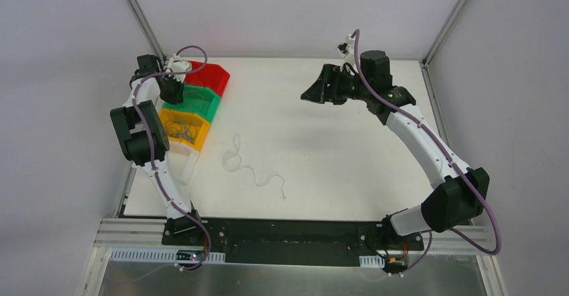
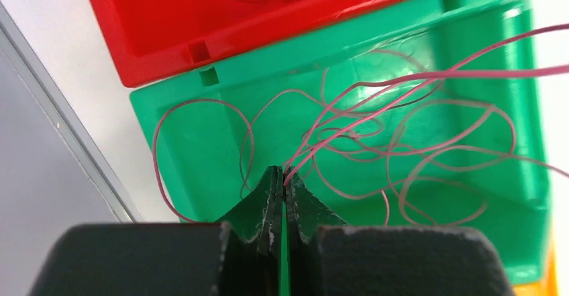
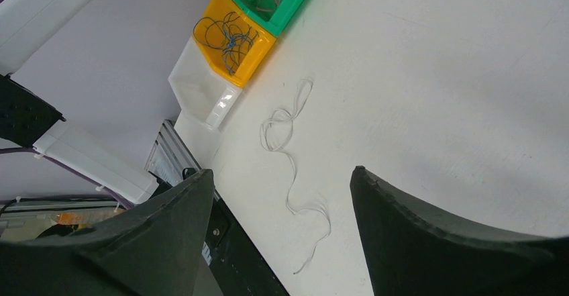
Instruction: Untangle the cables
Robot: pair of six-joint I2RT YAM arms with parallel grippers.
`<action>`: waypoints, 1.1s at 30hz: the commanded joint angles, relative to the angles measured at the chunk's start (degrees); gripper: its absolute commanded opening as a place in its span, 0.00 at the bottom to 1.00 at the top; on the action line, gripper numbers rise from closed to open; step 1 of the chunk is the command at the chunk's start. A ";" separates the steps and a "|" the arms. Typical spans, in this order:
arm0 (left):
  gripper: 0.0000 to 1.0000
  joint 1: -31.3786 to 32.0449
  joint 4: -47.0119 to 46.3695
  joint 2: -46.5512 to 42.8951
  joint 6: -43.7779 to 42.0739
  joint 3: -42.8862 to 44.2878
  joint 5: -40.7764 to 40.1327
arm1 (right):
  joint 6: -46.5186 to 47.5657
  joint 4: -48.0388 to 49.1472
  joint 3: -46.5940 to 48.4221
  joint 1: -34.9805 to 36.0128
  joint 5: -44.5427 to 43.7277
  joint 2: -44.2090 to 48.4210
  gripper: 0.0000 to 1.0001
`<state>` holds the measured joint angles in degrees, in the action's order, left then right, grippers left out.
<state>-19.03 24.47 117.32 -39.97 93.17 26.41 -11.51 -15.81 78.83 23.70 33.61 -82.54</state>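
Observation:
Thin pink-red cables [image 2: 402, 81] curl in loose loops inside the green bin [image 2: 194, 141]. My left gripper [image 2: 282, 175] hangs over that bin, shut, with a red strand pinched at its tips and running up to the right. A single white cable [image 1: 245, 165] lies in a wavy line on the table; it also shows in the right wrist view as the white cable [image 3: 288, 141]. My right gripper [image 3: 282, 172] is open and empty, held high over the back right of the table, far from the white cable. From above, the left gripper [image 1: 171, 88] and right gripper [image 1: 308, 94] are well apart.
A row of bins stands at the table's left edge: red bin [image 1: 211, 78], green bin [image 1: 201, 101], yellow bin [image 1: 184, 127] with dark blue cables [image 3: 228, 37], and a clear bin [image 3: 201, 88]. The red bin [image 2: 154, 21] holds more thin strands. Frame posts rise at the back corners.

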 commanded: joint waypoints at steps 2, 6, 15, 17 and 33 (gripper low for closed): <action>0.00 1.10 -0.66 2.80 -10.58 0.70 -6.83 | 0.82 -1.48 1.69 -0.25 -0.55 1.11 0.77; 0.04 2.55 -0.74 3.39 -16.80 -0.29 -10.28 | 0.64 -1.75 1.77 -0.24 -0.60 1.04 0.77; 0.37 5.20 -1.18 0.41 -18.73 -0.85 -11.90 | 0.74 -2.03 2.01 -0.28 -0.90 1.16 0.77; 0.41 5.38 -1.18 -1.45 -18.46 -1.40 -10.73 | 0.74 -1.88 1.81 -0.24 -0.99 1.39 0.77; 0.73 5.99 15.59 -13.76 -17.04 4.66 -5.84 | 3.98 -2.85 0.38 -1.40 1.03 3.42 0.77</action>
<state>-13.43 31.38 109.47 -57.65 93.78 16.03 -9.32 -17.91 78.83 23.29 33.41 -82.24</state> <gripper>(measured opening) 0.705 0.772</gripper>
